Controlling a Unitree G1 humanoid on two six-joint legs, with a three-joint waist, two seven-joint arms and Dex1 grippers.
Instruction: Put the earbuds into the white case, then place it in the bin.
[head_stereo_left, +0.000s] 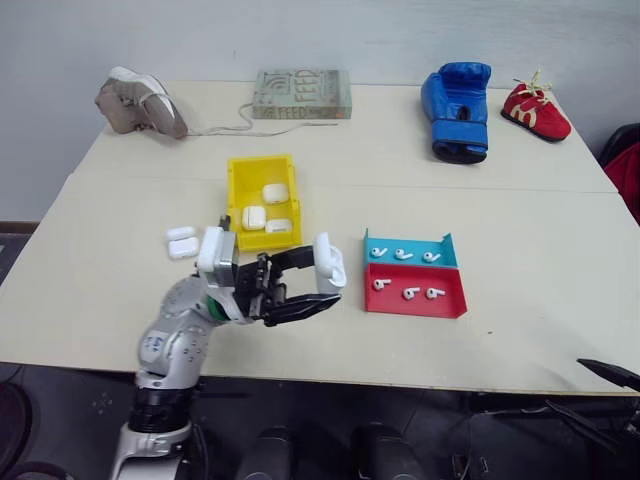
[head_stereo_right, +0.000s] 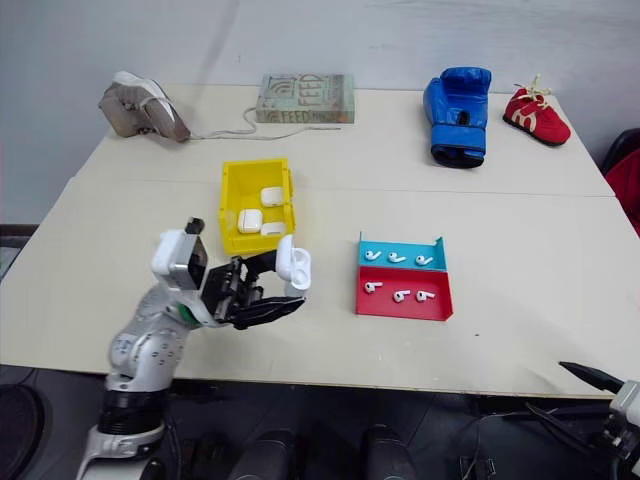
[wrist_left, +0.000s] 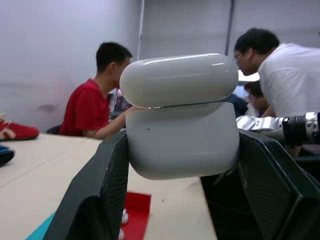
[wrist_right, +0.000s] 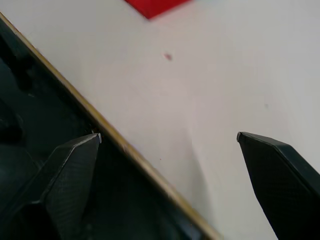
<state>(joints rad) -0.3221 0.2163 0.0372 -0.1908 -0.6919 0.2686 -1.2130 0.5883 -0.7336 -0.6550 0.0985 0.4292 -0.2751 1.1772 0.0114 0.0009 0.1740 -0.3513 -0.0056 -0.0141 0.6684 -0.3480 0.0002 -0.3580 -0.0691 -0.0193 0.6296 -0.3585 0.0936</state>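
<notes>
The left tool (head_stereo_left: 318, 288) is clamped on a small glossy white rounded case (head_stereo_left: 330, 266), holding it above the pale bench (head_stereo_left: 520, 220) just left of the trays. In the left wrist view the case (wrist_left: 181, 115) sits between the two black fingers (wrist_left: 95, 200) with its lid swung open; I cannot tell whether earbuds are inside.

The bright yellow low-walled plastic bin (head_stereo_left: 262, 200) stands beyond the held case, a little to the left, and already holds three closed white cases (head_stereo_left: 262, 212). Two more white cases (head_stereo_left: 182, 241) lie on the bench just left of the bin.

To the right, the shallow blue tray (head_stereo_left: 409, 252) carries three tiny white stemmed earbuds (head_stereo_left: 403, 254), and the shallow red tray (head_stereo_left: 414, 292) touching its near side carries three more.

The right tool (wrist_right: 170, 150) hangs wide open and empty over the near edge of the bench, a corner of the red tray showing beyond it.

Judged from this, three cases are delivered, one is in hand, open and probably still waiting for its earbuds, and six earbuds with two cases remain.
</notes>
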